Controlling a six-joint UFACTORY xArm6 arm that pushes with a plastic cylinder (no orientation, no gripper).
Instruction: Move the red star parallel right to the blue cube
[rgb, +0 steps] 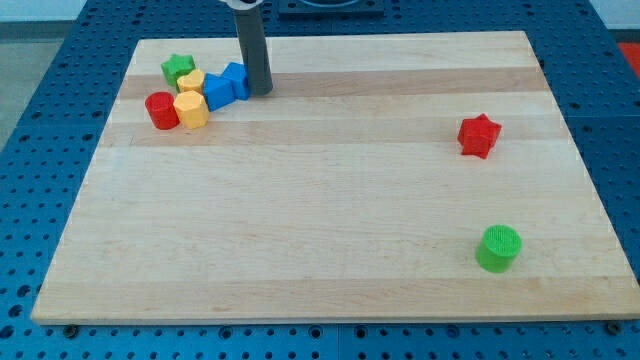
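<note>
The red star (479, 135) lies alone at the view's right, in the upper half of the wooden board (330, 240). The blue cube (234, 80) sits in a cluster at the view's upper left, next to another blue block (216, 93). My tip (260, 92) is the lower end of the dark rod and stands just right of the blue cube, touching or nearly touching it. It is far to the left of the red star.
The cluster also holds a green star (178, 69), a red cylinder (161, 110) and two yellow blocks (191, 109), (191, 82). A green cylinder (498, 248) stands at the lower right. The board's edges drop to a blue perforated table.
</note>
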